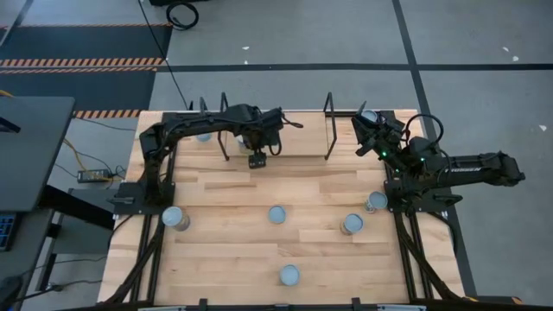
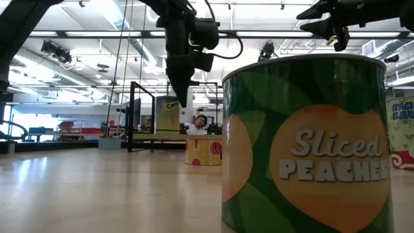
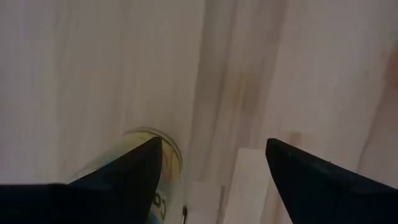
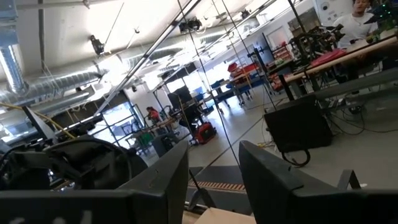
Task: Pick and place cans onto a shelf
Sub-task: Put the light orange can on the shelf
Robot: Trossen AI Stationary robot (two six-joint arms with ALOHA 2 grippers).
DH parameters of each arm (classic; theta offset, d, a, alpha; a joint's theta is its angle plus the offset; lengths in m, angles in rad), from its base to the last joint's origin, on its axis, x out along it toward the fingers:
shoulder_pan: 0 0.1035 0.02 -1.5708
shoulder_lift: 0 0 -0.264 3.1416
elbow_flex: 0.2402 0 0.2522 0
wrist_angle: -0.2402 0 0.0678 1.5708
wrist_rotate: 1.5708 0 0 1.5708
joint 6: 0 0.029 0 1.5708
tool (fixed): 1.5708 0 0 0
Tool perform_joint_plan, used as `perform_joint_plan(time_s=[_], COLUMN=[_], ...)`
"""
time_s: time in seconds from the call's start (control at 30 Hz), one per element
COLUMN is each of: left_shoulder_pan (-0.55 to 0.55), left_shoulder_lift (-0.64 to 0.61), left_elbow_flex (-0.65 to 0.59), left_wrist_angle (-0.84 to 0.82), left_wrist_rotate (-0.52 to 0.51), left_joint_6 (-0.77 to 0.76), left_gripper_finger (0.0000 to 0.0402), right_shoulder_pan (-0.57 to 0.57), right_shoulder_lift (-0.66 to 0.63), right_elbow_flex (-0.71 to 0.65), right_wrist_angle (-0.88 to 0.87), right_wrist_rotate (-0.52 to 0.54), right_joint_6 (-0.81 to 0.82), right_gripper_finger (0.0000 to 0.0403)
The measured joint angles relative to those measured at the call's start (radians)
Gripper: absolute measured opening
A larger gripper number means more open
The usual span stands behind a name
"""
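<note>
The shelf [image 1: 268, 142] is a black wire frame with a light board at the table's far side. A can with a yellowish label [image 2: 167, 115] stands on the shelf. My left gripper [image 1: 257, 160] is open and points down just above the shelf. The can's top [image 3: 146, 155] shows beside one of its fingers, and nothing is between the fingers [image 3: 214, 143]. My right gripper [image 1: 361, 130] is raised beside the shelf's right posts. Its fingers [image 4: 213, 149] are a little apart and empty. A can top [image 1: 370, 115] shows close by that arm. Several more cans stand on the table: [image 1: 175, 218], [image 1: 276, 214], [image 1: 352, 225].
More cans stand at the right [image 1: 376, 201] and near the front edge [image 1: 289, 275]. The front one, labelled sliced peaches [image 2: 307, 142], fills much of the low view. Another can [image 1: 203, 136] shows partly under the left arm. The black arm mounts run along both table sides.
</note>
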State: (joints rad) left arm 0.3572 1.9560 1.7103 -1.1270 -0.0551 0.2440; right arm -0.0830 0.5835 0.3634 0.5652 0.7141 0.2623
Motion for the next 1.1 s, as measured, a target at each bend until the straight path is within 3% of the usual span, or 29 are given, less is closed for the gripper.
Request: perform_joint_plan(time_s=[0.4, 0.73, 0.9, 1.1], left_shoulder_pan=[0.02, 0.094, 0.167, 0.162], left_shoulder_lift=[-0.007, -0.009, -0.009, -0.007], left_elbow_flex=[0.005, 0.217, 0.185, 0.091], left_wrist_angle=[-0.16, -0.288, -0.335, -0.306], left_wrist_rotate=[-0.03, -0.069, -0.074, -0.026], left_joint_6=[-0.054, -0.083, -0.105, -0.102], left_gripper_finger=[0.0288, 0.0287, 0.0281, 0.0279], right_shoulder_pan=[0.0, 0.0, 0.0, 0.0], right_shoulder_lift=[0.0, 0.0, 0.0, 0.0], right_elbow_flex=[0.0, 0.0, 0.0, 0.0], right_wrist_angle=[-0.003, -0.006, -0.019, -0.022], right_wrist_rotate=[-0.001, -0.001, -0.001, -0.001], right_joint_6=[0.0, -0.002, -0.003, -0.003], right_gripper_finger=[0.0149, 0.0149, 0.0149, 0.0149])
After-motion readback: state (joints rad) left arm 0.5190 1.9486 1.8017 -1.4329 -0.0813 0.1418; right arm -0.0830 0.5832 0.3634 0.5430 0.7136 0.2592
